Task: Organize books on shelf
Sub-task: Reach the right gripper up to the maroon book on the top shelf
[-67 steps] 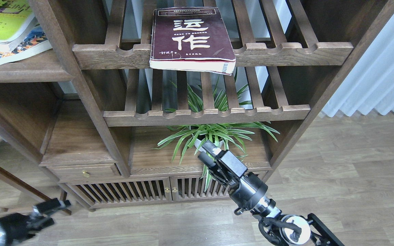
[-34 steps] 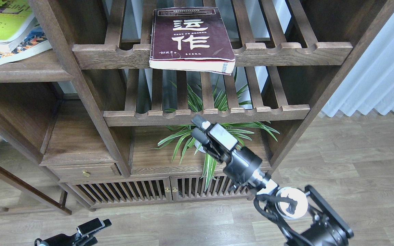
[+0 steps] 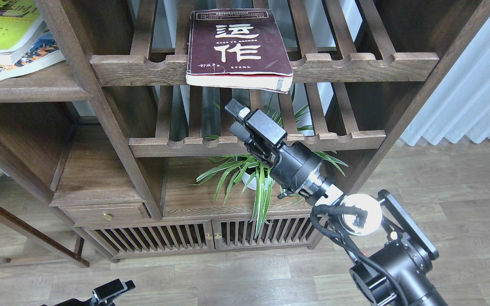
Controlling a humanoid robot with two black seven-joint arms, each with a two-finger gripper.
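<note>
The thick maroon book (image 3: 238, 49) with white Chinese characters lies flat on the upper slatted rack, its front edge overhanging the rail. The yellow-green book (image 3: 4, 27) lies on top of the smaller blue-picture book (image 3: 36, 55) on the solid dark-brown shelf (image 3: 28, 87) at the top left. My right gripper (image 3: 233, 118) is raised in front of the lower slatted rack, just below the maroon book, with its fingers apart and empty. My left gripper (image 3: 111, 291) shows only small and dark at the bottom edge, low over the floor.
The upper slatted rack (image 3: 355, 63) and the lower one (image 3: 343, 138) have scalloped front rails. A potted spider plant (image 3: 262, 170) stands in the compartment below. Cabinet posts (image 3: 100, 110) divide the bays. A white curtain (image 3: 479, 85) hangs at the right.
My right arm has risen from the plant's level to just under the maroon book. My left gripper has dropped from the lower left to the bottom edge. The books have not moved.
</note>
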